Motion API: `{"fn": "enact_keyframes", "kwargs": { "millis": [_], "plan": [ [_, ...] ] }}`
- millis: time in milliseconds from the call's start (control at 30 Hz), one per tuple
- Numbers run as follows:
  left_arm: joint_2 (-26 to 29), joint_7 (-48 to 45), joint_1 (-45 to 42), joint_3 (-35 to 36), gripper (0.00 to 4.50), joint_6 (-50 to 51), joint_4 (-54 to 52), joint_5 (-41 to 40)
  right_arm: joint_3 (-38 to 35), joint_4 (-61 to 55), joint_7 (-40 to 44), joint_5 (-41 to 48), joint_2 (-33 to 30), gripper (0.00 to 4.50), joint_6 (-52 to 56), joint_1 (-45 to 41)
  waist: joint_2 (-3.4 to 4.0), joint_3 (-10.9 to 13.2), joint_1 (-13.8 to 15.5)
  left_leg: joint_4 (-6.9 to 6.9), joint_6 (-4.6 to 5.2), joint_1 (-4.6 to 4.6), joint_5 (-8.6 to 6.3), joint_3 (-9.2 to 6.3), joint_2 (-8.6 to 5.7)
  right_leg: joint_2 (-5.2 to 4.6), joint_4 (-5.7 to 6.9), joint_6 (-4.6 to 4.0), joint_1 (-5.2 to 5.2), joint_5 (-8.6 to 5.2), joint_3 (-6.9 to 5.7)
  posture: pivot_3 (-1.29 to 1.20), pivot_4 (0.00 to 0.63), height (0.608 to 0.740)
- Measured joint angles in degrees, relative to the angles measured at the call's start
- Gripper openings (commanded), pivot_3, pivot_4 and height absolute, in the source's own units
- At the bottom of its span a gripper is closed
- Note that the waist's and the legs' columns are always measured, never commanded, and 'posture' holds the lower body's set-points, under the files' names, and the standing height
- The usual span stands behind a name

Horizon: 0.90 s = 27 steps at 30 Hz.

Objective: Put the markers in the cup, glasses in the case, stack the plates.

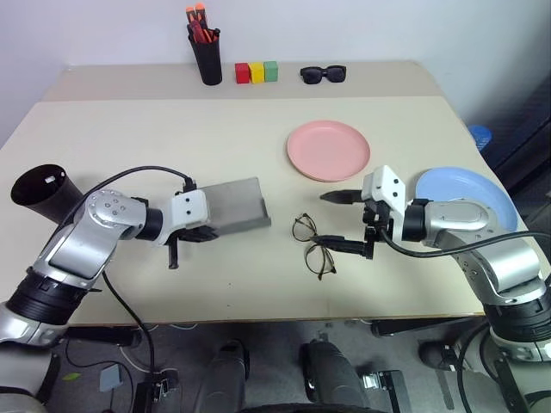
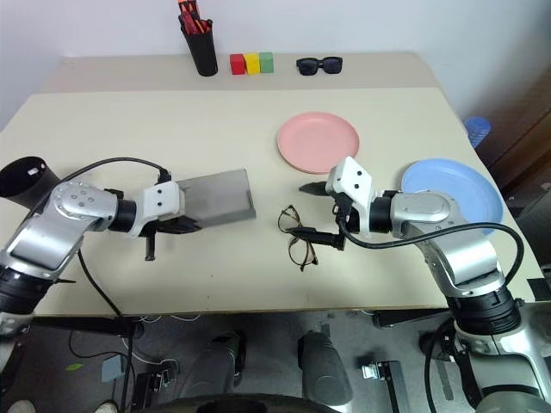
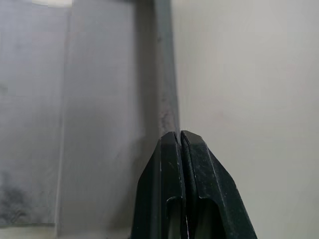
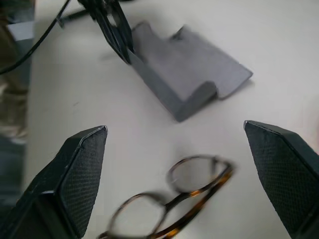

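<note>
From my console I logged the left gripper (image 3: pixel 180 137) clenched tight, its fingers pinched on the near wall of the open grey case (image 1: pixel 234 205), which lay left of table centre. The right gripper (image 1: pixel 344 221) stood released, fingers spread wide on either side of the glasses (image 1: pixel 312 246), which rested on the table beneath it. Pink plate (image 1: pixel 328 151) sat at the glasses' twelve o'clock, blue plate (image 1: pixel 469 194) at three, cup (image 1: pixel 43 191) far off at nine.
</note>
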Motion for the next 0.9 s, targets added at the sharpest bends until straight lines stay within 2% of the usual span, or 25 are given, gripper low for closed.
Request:
{"fn": "enact_keyframes", "kwargs": {
  "millis": [67, 133, 200, 300, 533, 900],
  "plan": [
    [0.89, -1.27, 1.11, 0.09, 0.05, -1.75, -1.68, 0.24, 1.13, -1.39, -0.74, 0.58, -0.19, 4.50, 3.83, 0.16, 0.00, 0.00, -0.01, 0.00, 0.00, 0.00, 0.00, 0.00, 0.00, 0.01, 0.00, 0.00, 0.00, 0.00, 0.00, 0.00, 0.150, 0.740],
    [0.94, -1.91, 2.05, 0.21, 0.56, -2.08, -3.10, 0.23, 1.91, -2.26, -2.16, 1.58, -0.10, 4.50, 7.70, 0.23, 0.00, 0.00, -0.02, 0.01, 0.01, 0.00, 0.00, 0.00, 0.00, 0.01, 0.00, 0.00, 0.00, 0.00, 0.00, 0.00, 0.150, 0.740],
    [0.90, -2.02, 2.13, 0.29, 1.26, -0.71, -3.84, -0.01, 2.55, -2.44, -4.21, 1.98, 0.54, 4.50, 10.97, 0.26, 0.00, 0.00, -0.02, 0.02, 0.01, 0.00, 0.00, 0.00, 0.00, 0.01, 0.00, 0.00, 0.00, 0.00, 0.00, 0.00, 0.150, 0.740],
    [0.26, -0.24, 2.18, 0.36, 2.72, -0.34, -4.34, 0.87, 3.26, -1.95, -8.86, 1.48, 2.47, 4.50, 15.43, 0.26, 0.00, 0.00, -0.05, 0.02, 0.02, 0.00, 0.00, 0.00, 0.00, 0.02, 0.00, 0.00, -0.01, 0.00, 0.00, 0.00, 0.150, 0.740],
    [-2.19, 4.15, 4.20, 6.52, 2.72, 5.28, -7.46, -3.16, 2.53, 0.14, -14.58, 1.34, 4.72, 4.50, 20.83, 1.59, -0.01, 0.00, -0.22, 0.01, 0.06, 0.00, -0.02, 0.01, 0.00, 0.02, 0.01, 0.01, -0.02, 0.00, 0.00, 0.00, 0.150, 0.740],
    [-1.90, 9.52, 18.62, 16.97, 2.72, 10.62, -17.96, -8.71, -4.22, 3.07, -20.02, 6.20, 11.53, 4.50, 30.30, 1.15, 0.00, 0.00, 0.01, 0.04, 0.06, 0.03, -0.02, 0.01, 0.02, 0.01, 0.03, 0.00, 0.02, 0.00, 0.01, 0.00, 0.150, 0.740]
  ]
}}
